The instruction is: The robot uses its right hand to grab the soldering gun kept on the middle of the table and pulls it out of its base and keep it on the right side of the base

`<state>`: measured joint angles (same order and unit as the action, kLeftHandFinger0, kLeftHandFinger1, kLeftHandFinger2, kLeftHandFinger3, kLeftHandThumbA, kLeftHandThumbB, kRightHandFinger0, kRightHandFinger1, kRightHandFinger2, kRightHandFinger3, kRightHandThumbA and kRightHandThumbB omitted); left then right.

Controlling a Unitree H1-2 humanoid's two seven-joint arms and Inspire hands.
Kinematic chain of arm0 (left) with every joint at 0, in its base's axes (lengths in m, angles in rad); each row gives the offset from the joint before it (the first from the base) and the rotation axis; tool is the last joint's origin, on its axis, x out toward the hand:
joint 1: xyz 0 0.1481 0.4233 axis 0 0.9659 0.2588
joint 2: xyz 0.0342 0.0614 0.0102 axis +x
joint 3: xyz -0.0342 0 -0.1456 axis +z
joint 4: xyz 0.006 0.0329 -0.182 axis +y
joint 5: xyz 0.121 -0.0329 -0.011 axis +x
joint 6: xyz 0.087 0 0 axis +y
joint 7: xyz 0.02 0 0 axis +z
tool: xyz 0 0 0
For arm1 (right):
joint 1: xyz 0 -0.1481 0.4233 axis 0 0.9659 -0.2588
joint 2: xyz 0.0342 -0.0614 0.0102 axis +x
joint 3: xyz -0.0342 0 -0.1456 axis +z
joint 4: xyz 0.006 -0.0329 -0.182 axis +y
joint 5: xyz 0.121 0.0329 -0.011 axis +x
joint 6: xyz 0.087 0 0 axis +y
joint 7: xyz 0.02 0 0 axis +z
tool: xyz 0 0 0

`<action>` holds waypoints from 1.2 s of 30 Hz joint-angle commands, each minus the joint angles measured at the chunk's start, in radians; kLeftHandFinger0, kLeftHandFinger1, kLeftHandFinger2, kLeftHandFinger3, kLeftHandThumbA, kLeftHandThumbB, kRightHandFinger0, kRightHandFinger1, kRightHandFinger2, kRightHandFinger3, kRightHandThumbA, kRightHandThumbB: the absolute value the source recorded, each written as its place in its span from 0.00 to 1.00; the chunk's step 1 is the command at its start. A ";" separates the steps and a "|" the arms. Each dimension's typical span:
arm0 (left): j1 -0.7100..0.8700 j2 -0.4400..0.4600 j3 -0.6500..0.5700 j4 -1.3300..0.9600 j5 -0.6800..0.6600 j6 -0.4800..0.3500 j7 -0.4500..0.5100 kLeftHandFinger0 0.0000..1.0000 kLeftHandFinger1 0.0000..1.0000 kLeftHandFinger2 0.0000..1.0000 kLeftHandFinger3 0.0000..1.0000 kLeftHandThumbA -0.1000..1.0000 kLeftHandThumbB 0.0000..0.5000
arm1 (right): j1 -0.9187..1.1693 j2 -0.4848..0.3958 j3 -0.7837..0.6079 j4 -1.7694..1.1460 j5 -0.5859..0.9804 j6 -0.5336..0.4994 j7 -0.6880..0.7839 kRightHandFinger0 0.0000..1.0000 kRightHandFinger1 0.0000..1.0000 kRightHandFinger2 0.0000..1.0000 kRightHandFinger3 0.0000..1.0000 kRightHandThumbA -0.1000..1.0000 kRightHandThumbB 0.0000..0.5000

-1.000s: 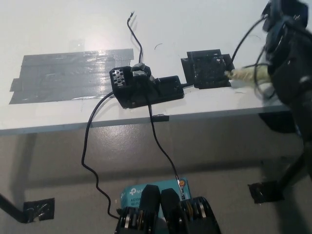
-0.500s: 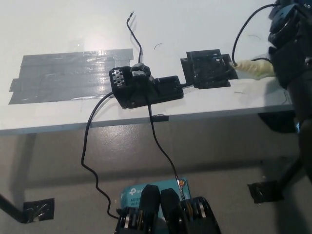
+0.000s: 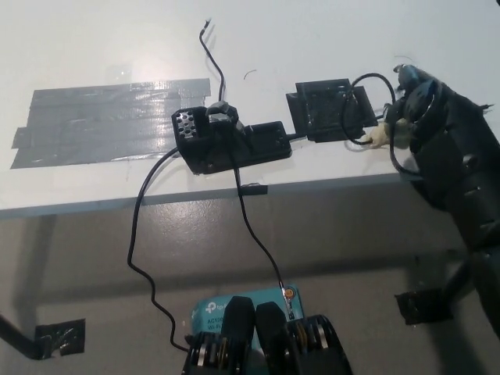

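Head view, looking steeply down on a white tabletop (image 3: 328, 31). Item: black base (image 3: 230, 139), standing near the front edge at the middle, its perforated block at the left end; a thin black cable (image 3: 139, 234) leaves it and hangs over the edge toward the floor, and a second black wire (image 3: 212, 62) runs from it toward the back of the tabletop. Item: flat black square pad (image 3: 328, 111), lying just right of the base. Item: soldering gun (image 3: 380, 136), only its pale cream end visible, at the right edge of the pad and out of the base, with a black cord looping around it. Item: right hand (image 3: 426, 105), black, over the tabletop's right front corner with its fingers closed on the soldering gun. Item: wide patch of grey tape (image 3: 101, 121), stuck flat on the left part of the tabletop, well apart from the hand. Left hand does not appear in view.
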<state>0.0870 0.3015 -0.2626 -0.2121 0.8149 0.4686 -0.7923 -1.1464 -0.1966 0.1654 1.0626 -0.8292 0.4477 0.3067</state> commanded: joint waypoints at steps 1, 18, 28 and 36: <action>-0.028 -0.044 -0.016 -0.065 -0.047 0.001 -0.065 0.88 0.93 1.00 1.00 0.45 0.05 | -0.104 -0.108 0.220 -0.074 -0.024 -0.145 0.441 1.00 1.00 1.00 1.00 0.48 1.00; -0.010 -0.015 0.005 -0.073 -0.045 0.001 -0.083 0.89 0.93 1.00 0.92 0.45 0.00 | -0.146 -0.203 0.291 -0.191 0.023 -0.039 0.445 1.00 1.00 1.00 1.00 0.73 1.00; -0.008 -0.023 0.032 -0.069 -0.019 0.001 -0.107 0.87 0.89 0.96 0.85 0.40 0.02 | -0.159 -0.275 0.297 -0.358 0.090 -0.049 0.569 1.00 1.00 1.00 1.00 0.79 1.00; 0.003 -0.017 0.047 -0.069 -0.040 0.001 -0.109 0.93 0.94 0.99 0.80 0.37 0.04 | -0.157 -0.331 0.307 -0.430 0.097 -0.007 0.632 1.00 1.00 1.00 1.00 0.66 1.00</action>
<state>0.0808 0.2815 -0.2144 -0.2537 0.8099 0.4678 -0.8781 -1.2234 -0.4704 0.4779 0.6822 -0.7529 0.4171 0.8747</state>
